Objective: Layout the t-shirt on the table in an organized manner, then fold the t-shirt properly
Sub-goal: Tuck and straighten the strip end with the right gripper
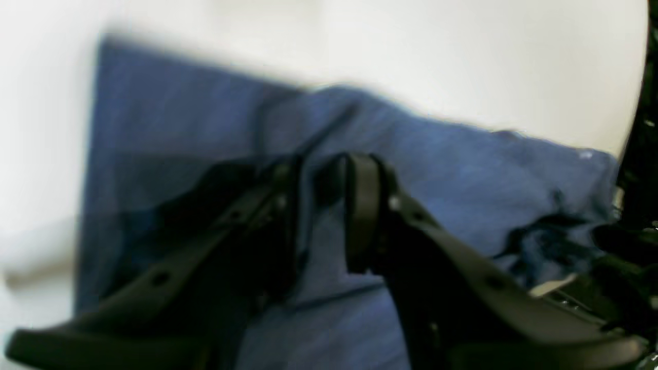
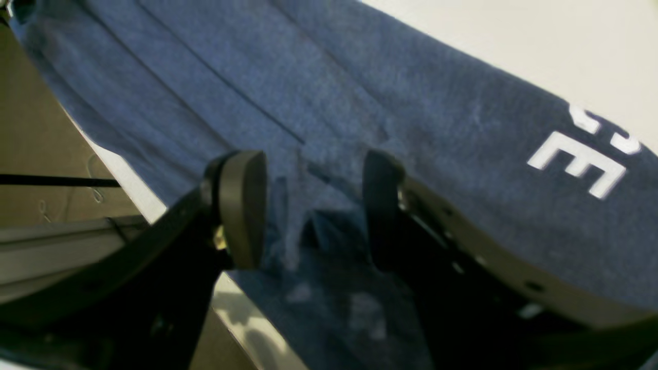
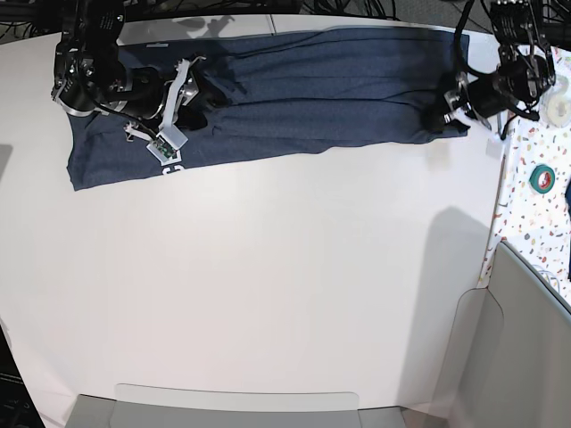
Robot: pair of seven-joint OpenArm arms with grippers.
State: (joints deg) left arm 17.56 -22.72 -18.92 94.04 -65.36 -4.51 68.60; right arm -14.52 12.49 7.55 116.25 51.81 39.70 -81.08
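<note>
T-shirt [image 3: 294,94] lies folded along table's [image 3: 268,294] far edge. Right gripper [image 2: 313,205] fingers parted over cloth; left gripper [image 1: 318,205] blurred, seemingly narrowly parted.

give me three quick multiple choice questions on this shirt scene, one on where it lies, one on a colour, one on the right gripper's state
1. Where does the t-shirt lie on the table in the base view?
A. along the far edge
B. in the middle
C. at the near edge

2. What colour are the letters on the shirt?
A. yellow
B. white
C. red

3. How do the jaws of the right gripper stand?
A. apart, over the cloth
B. clamped on a roll of tape
C. shut flat on bare table

Answers:
1. A, the shirt stretches across the top of the base view.
2. B, white block letters show in the right wrist view.
3. A, a clear gap shows between the two pads, with blue fabric behind.
</note>
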